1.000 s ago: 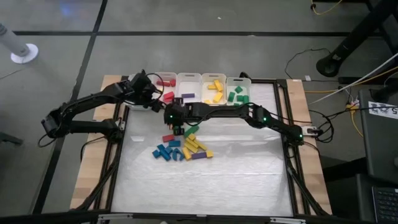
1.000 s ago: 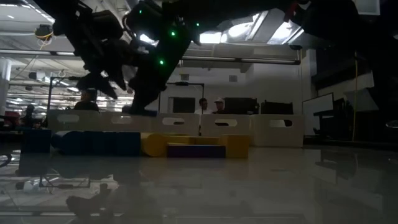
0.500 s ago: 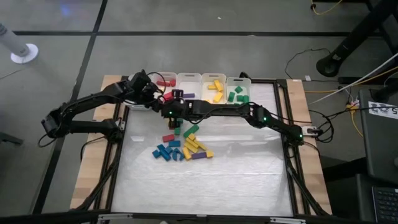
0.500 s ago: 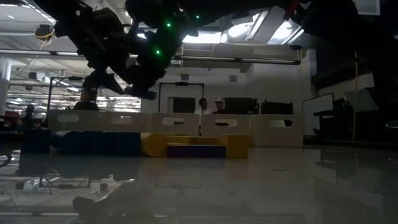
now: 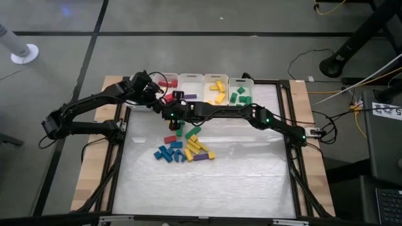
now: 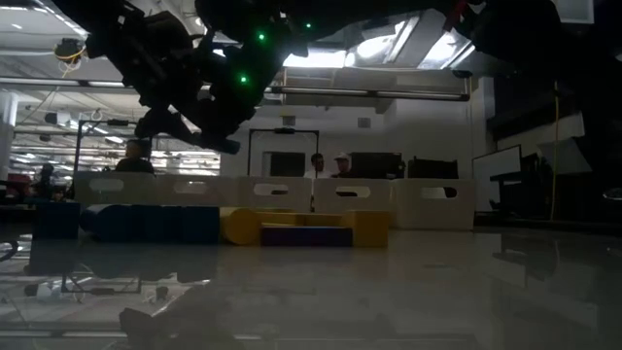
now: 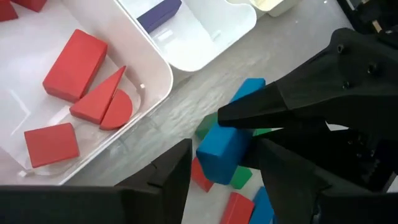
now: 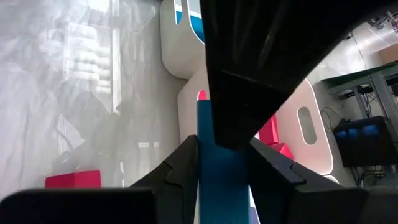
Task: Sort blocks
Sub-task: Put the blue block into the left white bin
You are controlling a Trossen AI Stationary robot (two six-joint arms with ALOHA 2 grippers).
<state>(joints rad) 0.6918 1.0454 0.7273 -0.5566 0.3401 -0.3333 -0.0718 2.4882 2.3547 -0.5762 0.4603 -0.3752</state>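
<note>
The right gripper [image 7: 233, 149] was clamped on a blue block [image 7: 225, 149], a plain chunky piece with flat faces and a smooth matte finish, lifted clear of the table [image 5: 239, 176] just at the near edge of the bins [image 5: 204, 89]. In the right wrist view the same block [image 8: 219, 163] showed as a narrow blue slab pinched between the two dark fingers [image 8: 180, 168]. The left gripper [image 7: 221, 180] hung close beside it, just in front of the red bin [image 7: 155, 74], jaws apart with nothing between them.

From above, four white bins could be seen in a row at the table's 12 o'clock edge; a fifth, if there, was hidden by the left arm. The red bin held six red pieces in the left wrist view: four bars or slabs, one wedge, one half-round. The next bin held one purple bar [image 7: 158, 12].

The loose pile [image 5: 185, 149] lay toward 6 o'clock from the gripper: blue, yellow, green, red and purple pieces, packed too close to count.
</note>
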